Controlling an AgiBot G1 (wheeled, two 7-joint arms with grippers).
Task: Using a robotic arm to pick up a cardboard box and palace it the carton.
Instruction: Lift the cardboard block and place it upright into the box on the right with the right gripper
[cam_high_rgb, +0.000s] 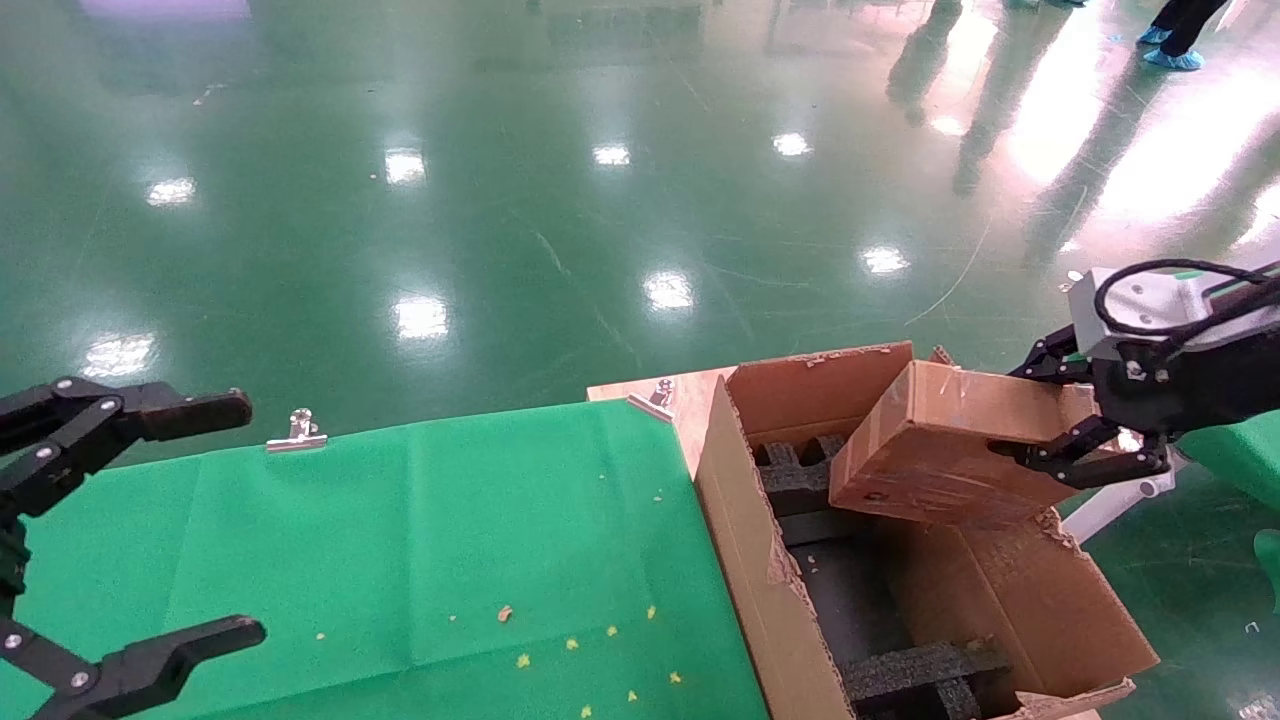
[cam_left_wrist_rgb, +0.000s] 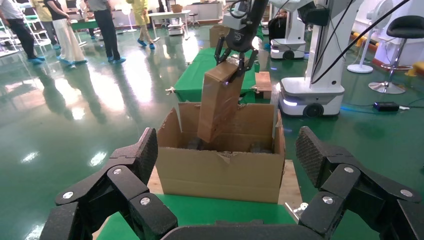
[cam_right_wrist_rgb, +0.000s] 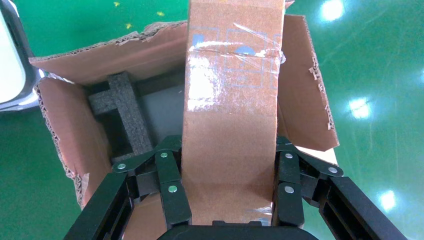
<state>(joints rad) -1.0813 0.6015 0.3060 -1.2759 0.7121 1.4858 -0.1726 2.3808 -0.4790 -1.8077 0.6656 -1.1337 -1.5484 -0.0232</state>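
Note:
My right gripper (cam_high_rgb: 1065, 425) is shut on the small brown cardboard box (cam_high_rgb: 940, 445) and holds it tilted over the open carton (cam_high_rgb: 745, 540), its low end just inside the carton's far part. In the right wrist view the box (cam_right_wrist_rgb: 232, 125) with clear tape sits between my fingers (cam_right_wrist_rgb: 170, 185), above the carton (cam_right_wrist_rgb: 75, 130) and its black foam inserts (cam_right_wrist_rgb: 125, 107). In the left wrist view the box (cam_left_wrist_rgb: 219, 100) hangs from the right gripper (cam_left_wrist_rgb: 234, 52) into the carton (cam_left_wrist_rgb: 220, 172). My left gripper (cam_high_rgb: 180, 520) is open and empty over the green cloth at the left.
A green cloth (cam_high_rgb: 450, 540) covers the table to the left of the carton, held by metal clips (cam_high_rgb: 297, 432). Black foam (cam_high_rgb: 920, 675) lies in the carton's near end. The green floor lies beyond. People and other robots stand far off in the left wrist view.

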